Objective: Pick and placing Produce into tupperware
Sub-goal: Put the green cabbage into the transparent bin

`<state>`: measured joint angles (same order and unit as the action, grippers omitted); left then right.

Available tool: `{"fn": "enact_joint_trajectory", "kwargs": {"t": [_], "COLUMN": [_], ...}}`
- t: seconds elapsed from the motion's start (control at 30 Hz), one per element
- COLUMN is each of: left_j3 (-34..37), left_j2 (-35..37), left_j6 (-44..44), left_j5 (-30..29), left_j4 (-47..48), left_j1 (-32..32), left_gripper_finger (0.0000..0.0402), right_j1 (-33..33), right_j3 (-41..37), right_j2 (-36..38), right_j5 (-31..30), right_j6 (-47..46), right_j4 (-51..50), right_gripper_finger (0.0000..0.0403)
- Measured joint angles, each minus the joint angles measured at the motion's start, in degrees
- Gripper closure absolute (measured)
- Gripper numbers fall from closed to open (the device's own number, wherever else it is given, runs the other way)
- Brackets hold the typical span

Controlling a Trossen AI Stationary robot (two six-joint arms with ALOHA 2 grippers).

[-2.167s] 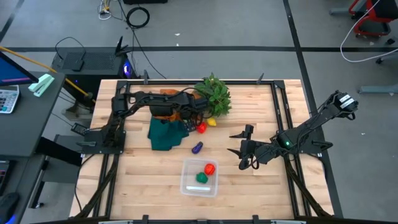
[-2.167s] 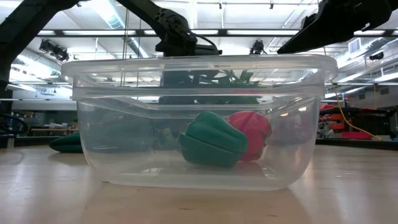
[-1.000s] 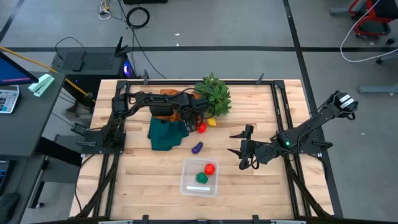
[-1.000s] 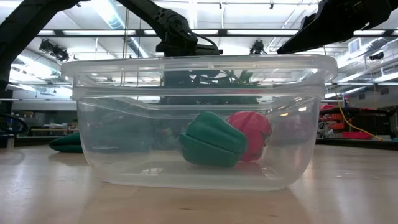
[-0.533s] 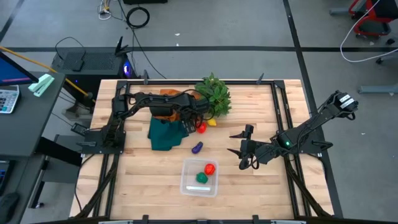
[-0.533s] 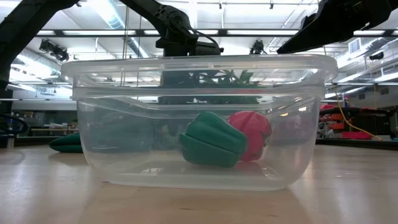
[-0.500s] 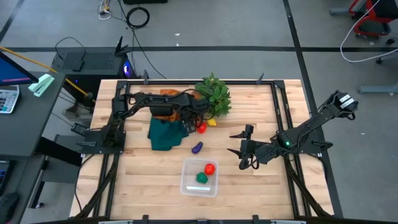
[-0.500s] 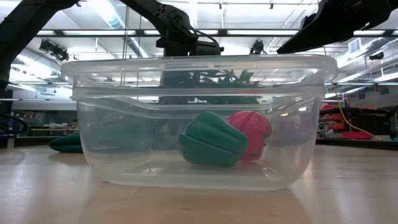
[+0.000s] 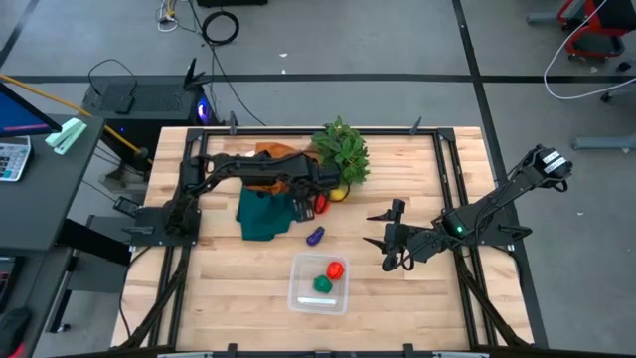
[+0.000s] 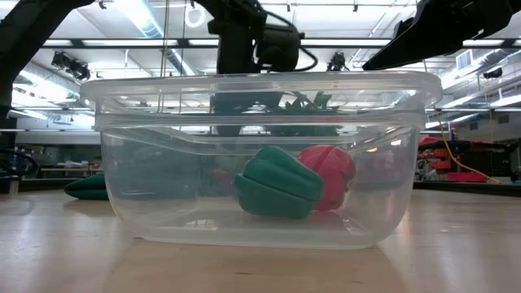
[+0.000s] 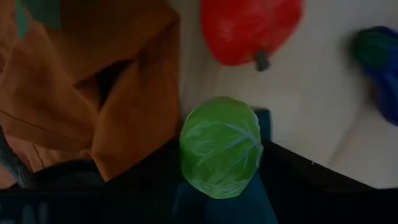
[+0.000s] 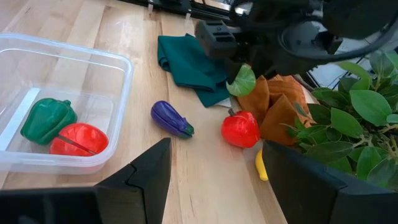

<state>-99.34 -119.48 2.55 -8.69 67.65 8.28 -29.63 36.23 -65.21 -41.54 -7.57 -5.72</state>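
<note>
Tupperware (image 9: 318, 284) sits toward the front of the table (image 9: 238, 288), a clear tub with two bits of produce already inside: a dark green pepper (image 9: 322, 284) and a red tomato-looking piece (image 9: 336, 268) touching it. From the low view you can see both through the plastic wall, pepper (image 10: 280, 185) in front of the red one (image 10: 330, 175).

Left hand (image 9: 304, 204) is out past the middle of the table, just in front of the bushy plant (image 9: 342, 151), and it's pinching a light green cabbage-like piece (image 11: 221, 146) between its fingers. Right wrist view shows that same light green piece (image 12: 242, 81) lifted clear of the wood, above the edge of a dark green cloth (image 12: 191, 60). An orange cloth (image 11: 93, 87) is bunched up right beside it.

Rest of the produce is loose on the table: a red pepper (image 12: 241, 129) right by the orange cloth, a purple eggplant (image 12: 171, 118) between it and the tub, and a yellow piece (image 12: 262, 165) mostly hidden near the plant, so can't really say what it is.

Right hand (image 9: 383, 240) hovers off to the right of the tub, well apart from everything, fingers (image 12: 143, 168) spread with nothing between them.
</note>
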Motion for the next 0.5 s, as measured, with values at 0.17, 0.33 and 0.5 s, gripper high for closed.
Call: {"fn": "enact_joint_trajectory", "kwargs": {"t": [0.17,0.33,0.5], "left_j3": [-2.55,-5.03,-7.18], "left_j2": [0.0,0.0,0.0], "left_j6": [1.63,3.49,5.51], "left_j5": [0.0,0.02,0.02], "left_j4": [3.43,4.82,5.55], "left_j1": [-2.61,-5.86,-9.87], "left_gripper_finger": [0.0194,0.0203,0.019], "right_j1": [0.0,-0.2,-0.26], "right_j3": [0.0,0.0,0.0], "right_j2": [0.0,0.0,0.0], "right_j5": [0.03,1.4,1.68], "right_j6": [0.0,-0.17,-1.06], "right_j4": [-0.02,-0.02,-0.02], "right_gripper_finger": [0.0191,0.0191,0.0191]}}
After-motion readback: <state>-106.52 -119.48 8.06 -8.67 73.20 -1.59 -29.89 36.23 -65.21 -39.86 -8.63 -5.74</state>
